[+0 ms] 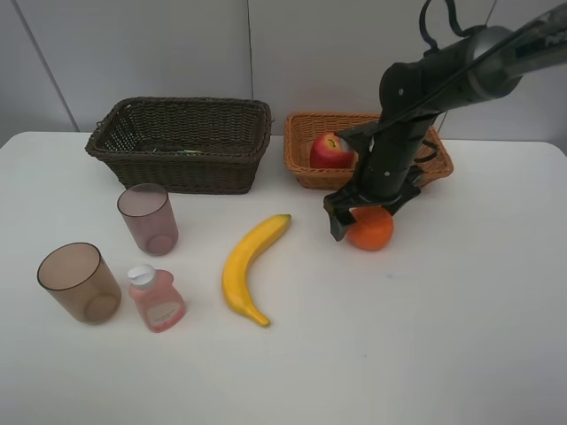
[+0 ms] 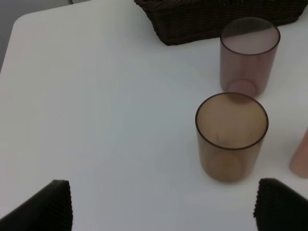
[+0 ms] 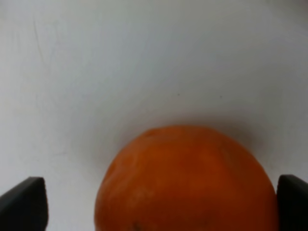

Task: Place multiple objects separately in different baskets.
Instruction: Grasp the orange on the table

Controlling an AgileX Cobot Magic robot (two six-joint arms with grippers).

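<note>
The orange tangerine (image 1: 370, 228) lies on the white table in front of the light orange-tan basket (image 1: 301, 168), which holds the red apple (image 1: 330, 150). My right gripper (image 1: 365, 215) is open, low over the tangerine, one finger on each side. In the right wrist view the tangerine (image 3: 187, 178) fills the space between the fingers of this gripper (image 3: 158, 204). My left gripper (image 2: 162, 207) is open and empty, near two translucent cups (image 2: 231, 137) (image 2: 249, 55). The yellow banana (image 1: 248, 270) lies mid-table. The avocado and the green pump bottle are out of view.
The dark brown basket (image 1: 182, 142) stands at the back left. The two cups (image 1: 80, 283) (image 1: 148, 219) and the small pink bottle (image 1: 158, 299) stand at the left front. The pink bottle's edge also shows in the left wrist view (image 2: 301, 154).
</note>
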